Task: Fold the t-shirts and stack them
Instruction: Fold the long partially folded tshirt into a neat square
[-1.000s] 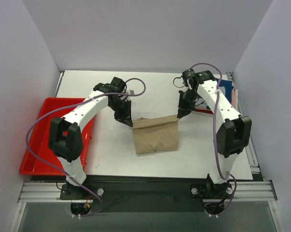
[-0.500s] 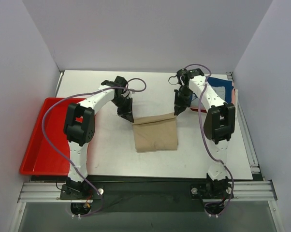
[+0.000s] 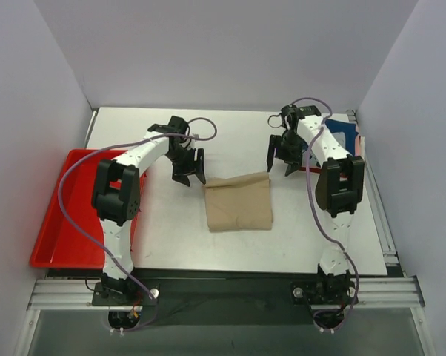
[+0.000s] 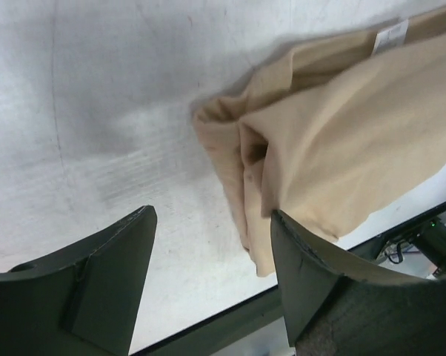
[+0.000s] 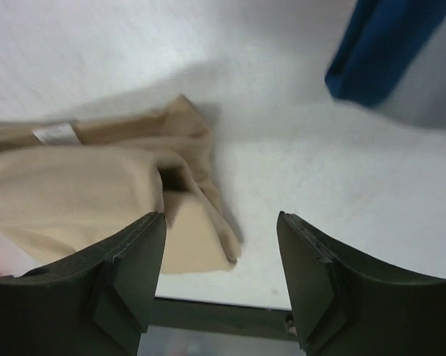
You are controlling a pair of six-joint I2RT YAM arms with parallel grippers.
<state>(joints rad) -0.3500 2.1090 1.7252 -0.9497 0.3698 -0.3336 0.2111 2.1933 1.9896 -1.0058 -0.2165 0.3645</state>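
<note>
The tan shirt (image 3: 238, 205) lies folded into a tidy rectangle, so I judge its folding about done. Nothing is stacked with it yet, and the navy shirt (image 3: 347, 134) lies apart, beyond the right pincer (image 3: 281, 167). Both arms reach forward with wrists tipped down, the left pincer (image 3: 190, 178) and the right both wide and empty, each just over a far corner of the tan shirt between them.
</note>
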